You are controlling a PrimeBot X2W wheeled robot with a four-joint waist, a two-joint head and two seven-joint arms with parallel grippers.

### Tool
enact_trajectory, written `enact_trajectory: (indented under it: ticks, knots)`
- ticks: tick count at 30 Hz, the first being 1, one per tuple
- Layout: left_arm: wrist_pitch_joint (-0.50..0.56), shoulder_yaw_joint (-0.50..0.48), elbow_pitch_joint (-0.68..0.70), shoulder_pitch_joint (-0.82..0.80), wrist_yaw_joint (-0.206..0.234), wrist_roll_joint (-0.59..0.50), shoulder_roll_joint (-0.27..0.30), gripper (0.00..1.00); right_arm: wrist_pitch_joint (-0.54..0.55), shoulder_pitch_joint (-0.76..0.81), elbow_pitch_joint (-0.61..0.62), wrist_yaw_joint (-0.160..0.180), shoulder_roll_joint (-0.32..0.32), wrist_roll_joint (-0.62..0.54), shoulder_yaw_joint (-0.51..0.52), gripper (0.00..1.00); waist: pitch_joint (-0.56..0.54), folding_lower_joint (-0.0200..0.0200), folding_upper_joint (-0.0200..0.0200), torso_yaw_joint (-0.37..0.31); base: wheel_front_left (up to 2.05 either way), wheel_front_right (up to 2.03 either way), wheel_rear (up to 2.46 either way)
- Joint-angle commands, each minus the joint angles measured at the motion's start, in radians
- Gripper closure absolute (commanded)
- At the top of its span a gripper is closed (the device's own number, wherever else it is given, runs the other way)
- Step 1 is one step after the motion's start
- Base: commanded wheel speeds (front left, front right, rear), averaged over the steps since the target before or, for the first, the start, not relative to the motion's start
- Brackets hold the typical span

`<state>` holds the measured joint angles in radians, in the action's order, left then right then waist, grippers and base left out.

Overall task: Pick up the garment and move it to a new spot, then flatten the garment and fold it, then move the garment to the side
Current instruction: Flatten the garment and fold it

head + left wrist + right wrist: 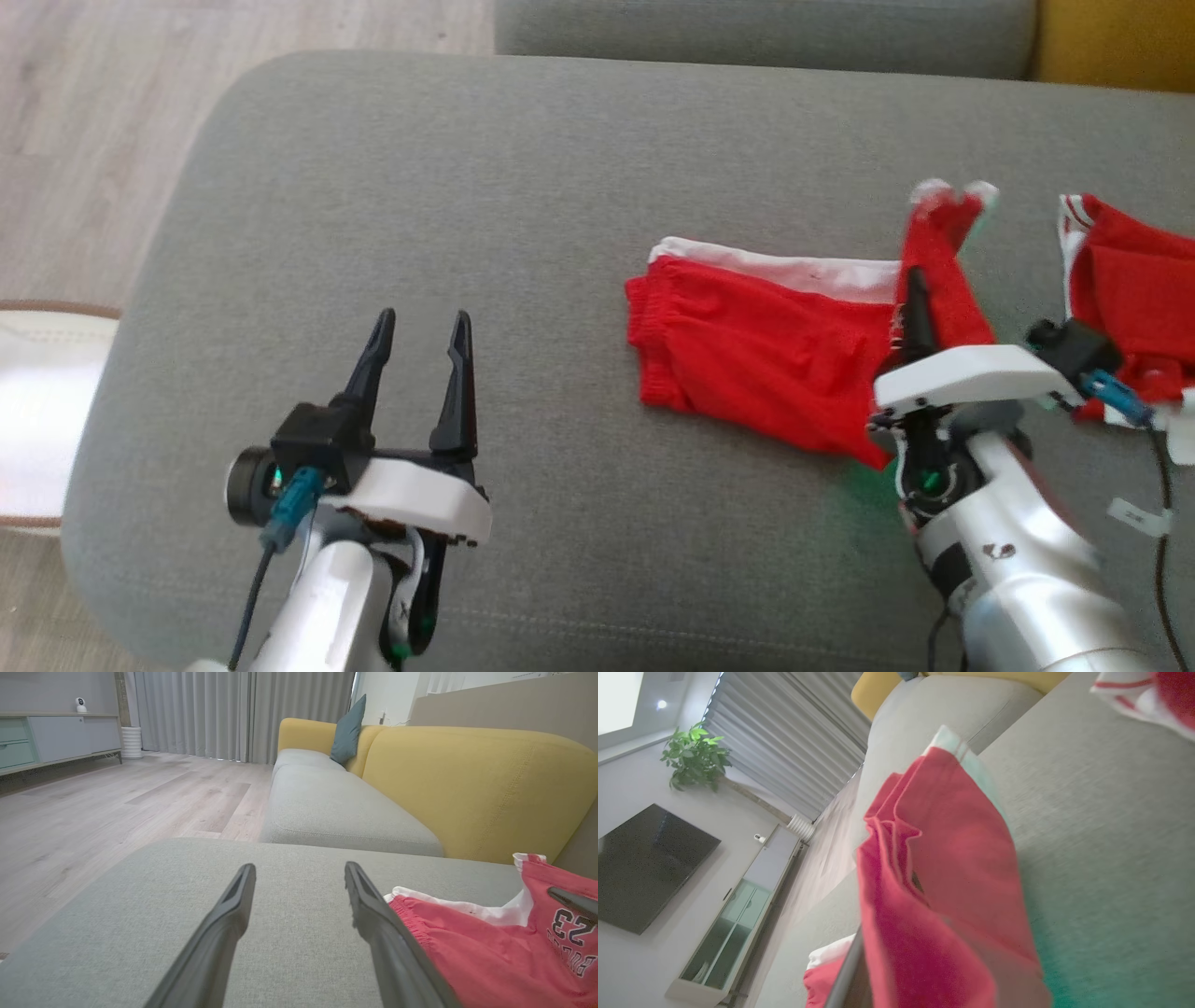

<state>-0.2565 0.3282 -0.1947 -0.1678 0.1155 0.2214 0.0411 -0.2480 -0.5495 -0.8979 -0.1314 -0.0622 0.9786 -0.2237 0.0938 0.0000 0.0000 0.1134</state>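
Head view: the garment (756,350), red shorts with a white band, lies right of centre on the grey cushion (420,187). At the lower right, the right gripper (915,289) has its fingers pressed together on a fold at the garment's right end, and that fold stands up above the rest. At the frame's right edge a second red garment (1134,280) lies close beside that arm's wrist. The left gripper (422,322), lower left, has its fingers spread with nothing between them. The cushion's left half is bare. Its rounded edge runs down the left side, with wooden floor (93,140) beyond.

Left wrist view: the two fingers stand wide apart over bare cushion. The garment (467,952) lies at the lower right, just beside the right-hand finger, and its raised end shows a printed number. A yellow sofa back (467,788) and a teal pillow (348,730) stand beyond, with open floor to the left.

Right wrist view: pinched red fabric (943,882) drapes down the centre. The cushion to its right is bare, and the second garment (1148,695) sits in the upper right corner. A television (644,868) and a plant (693,756) are at the left.
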Motion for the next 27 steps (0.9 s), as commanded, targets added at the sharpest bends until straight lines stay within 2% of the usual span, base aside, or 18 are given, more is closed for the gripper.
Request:
enact_trajectory:
  ticks: [1,13,21,22,23,27]
  knots:
    - [-0.005,-0.025,0.031,-0.02,0.004,0.005,0.009,0.0,-0.013,-0.044,0.037,0.001,0.012,0.014,-0.051,1.0,-0.007,0.0,0.0,0.018,0.0,0.0,0.0]
    - [-0.005,-0.013,0.032,-0.009,0.009,0.011,0.009,0.0,-0.014,-0.06,0.085,0.001,0.012,0.102,-0.255,1.0,-0.012,0.0,0.0,0.075,0.0,0.0,0.0]
    - [-0.005,-0.006,0.031,-0.012,0.017,0.018,0.009,0.0,-0.014,-0.073,0.055,0.001,0.012,0.132,-0.403,1.0,-0.001,0.0,0.0,0.108,0.0,0.0,0.0]
    - [-0.005,-0.005,0.03,-0.013,0.017,0.019,0.009,0.0,-0.014,-0.075,0.049,0.001,0.012,0.133,-0.418,0.42,0.0,0.0,0.0,0.111,0.0,0.0,0.0]
    - [-0.005,-0.005,0.03,-0.014,0.017,0.02,0.009,0.0,-0.014,-0.075,0.047,0.001,0.012,0.137,-0.438,0.0,0.002,0.0,0.0,0.115,0.0,0.0,0.0]
    - [-0.005,-0.005,0.028,-0.018,0.017,0.022,0.009,0.0,-0.014,-0.08,0.029,0.001,0.012,0.146,-0.532,0.0,0.008,0.0,0.0,0.122,0.0,0.0,0.0]
